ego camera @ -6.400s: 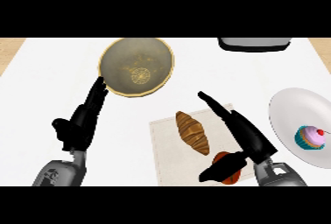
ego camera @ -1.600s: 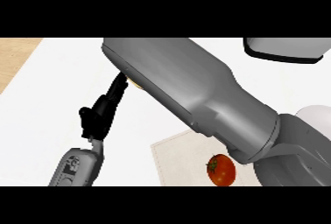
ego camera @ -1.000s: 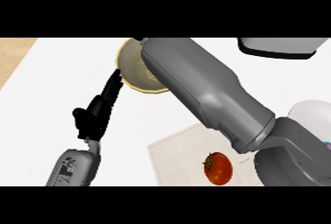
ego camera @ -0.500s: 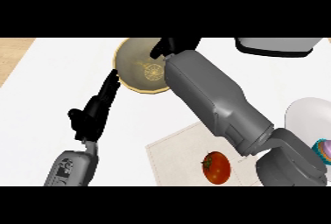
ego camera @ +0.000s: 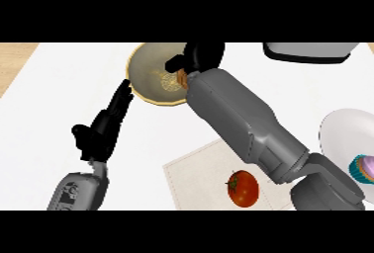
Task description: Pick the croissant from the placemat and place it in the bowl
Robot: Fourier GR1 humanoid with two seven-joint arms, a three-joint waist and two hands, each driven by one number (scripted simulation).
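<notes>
Reaching across the white worktop [ego camera: 51,99], the right robot hand [ego camera: 199,55] sits over the right rim of the tan bowl [ego camera: 150,79], fingers curled round the croissant [ego camera: 181,79], of which only a brown sliver shows just inside the bowl's right edge. Its grey forearm runs diagonally over the placemat [ego camera: 194,173], where a red tomato [ego camera: 243,188] lies. At the right, a white plate [ego camera: 340,138] carries a cupcake [ego camera: 361,167]. The left robot hand [ego camera: 106,126] rests open, fingers straight, fingertips near the bowl's left rim
</notes>
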